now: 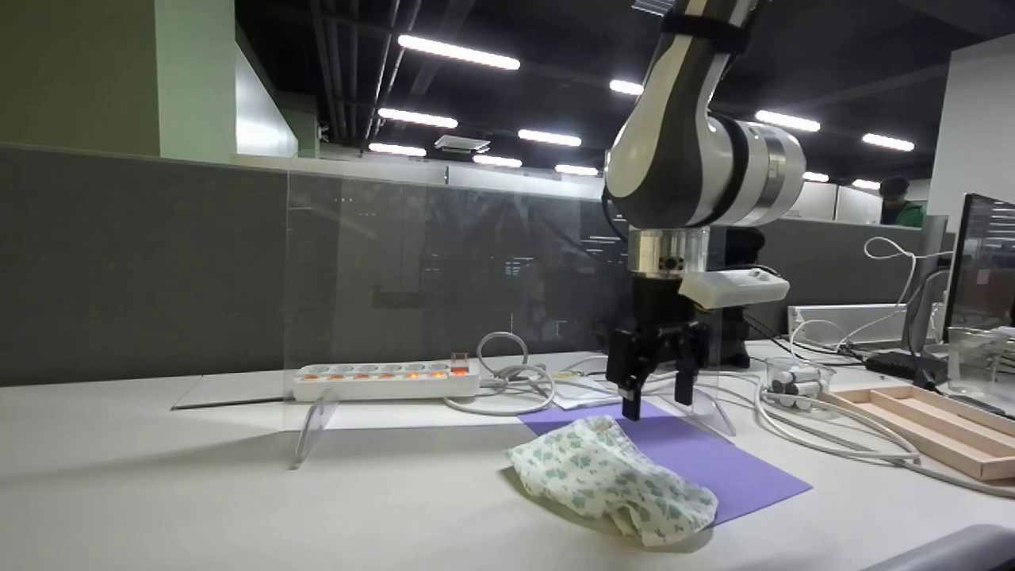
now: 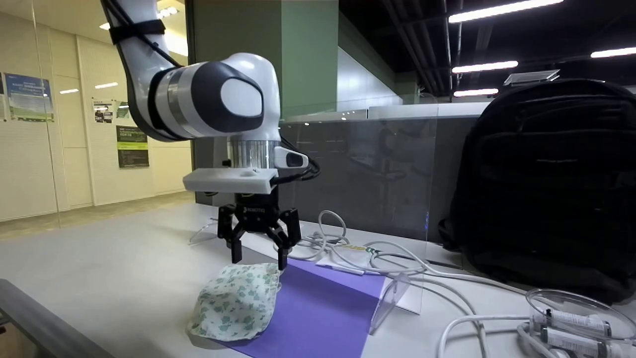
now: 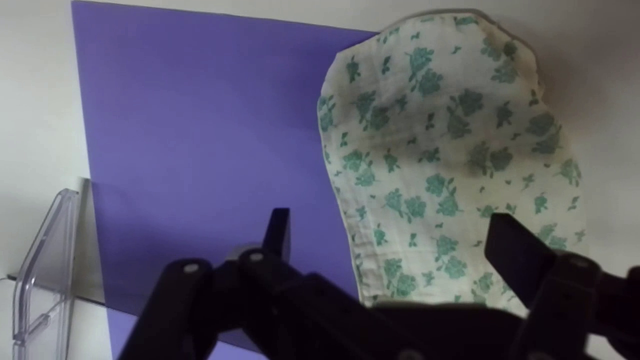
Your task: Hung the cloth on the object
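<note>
In the wrist view, the cloth (image 3: 445, 165) is seen lengthwise from top to bottom, right of centre, its left edge framed between the spread, empty jaws.

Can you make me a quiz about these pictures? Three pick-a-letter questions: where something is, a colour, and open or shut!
1. Where is the cloth?
A. On the backpack
B. In the tray
C. Partly on the mat

2. What colour is the mat?
A. Red
B. Purple
C. Yellow

3. How is the hand?
A. Open
B. Shut tight
C. Squeezing the cloth

1 C: the cloth lies across the mat's edge onto the table.
2 B: it looks purple in every view.
3 A: its fingers stand wide apart, gripping nothing.
</note>
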Robot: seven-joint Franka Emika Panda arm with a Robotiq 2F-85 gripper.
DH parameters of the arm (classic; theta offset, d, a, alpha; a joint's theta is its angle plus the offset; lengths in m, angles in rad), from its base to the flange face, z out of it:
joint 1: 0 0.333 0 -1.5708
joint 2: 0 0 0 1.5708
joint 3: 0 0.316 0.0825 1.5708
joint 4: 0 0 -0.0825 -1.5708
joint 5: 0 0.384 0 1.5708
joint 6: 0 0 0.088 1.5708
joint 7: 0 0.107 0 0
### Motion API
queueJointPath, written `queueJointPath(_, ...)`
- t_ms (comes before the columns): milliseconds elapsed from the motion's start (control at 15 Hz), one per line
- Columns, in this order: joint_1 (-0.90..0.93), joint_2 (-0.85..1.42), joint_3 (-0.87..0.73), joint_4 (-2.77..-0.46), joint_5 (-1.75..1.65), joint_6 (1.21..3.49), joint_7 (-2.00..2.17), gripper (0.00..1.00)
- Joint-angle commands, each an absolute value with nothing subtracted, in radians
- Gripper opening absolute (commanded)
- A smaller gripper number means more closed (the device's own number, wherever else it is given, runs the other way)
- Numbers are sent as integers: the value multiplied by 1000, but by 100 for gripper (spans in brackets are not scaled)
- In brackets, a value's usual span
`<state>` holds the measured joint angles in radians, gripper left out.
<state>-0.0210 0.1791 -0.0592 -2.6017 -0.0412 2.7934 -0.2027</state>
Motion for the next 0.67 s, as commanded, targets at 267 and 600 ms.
queueJointPath(267, -74, 256, 26, -2580, 6, 2802, -360, 100)
queueJointPath(600, -95, 324, 78, -2567, -27, 2799, -449, 100)
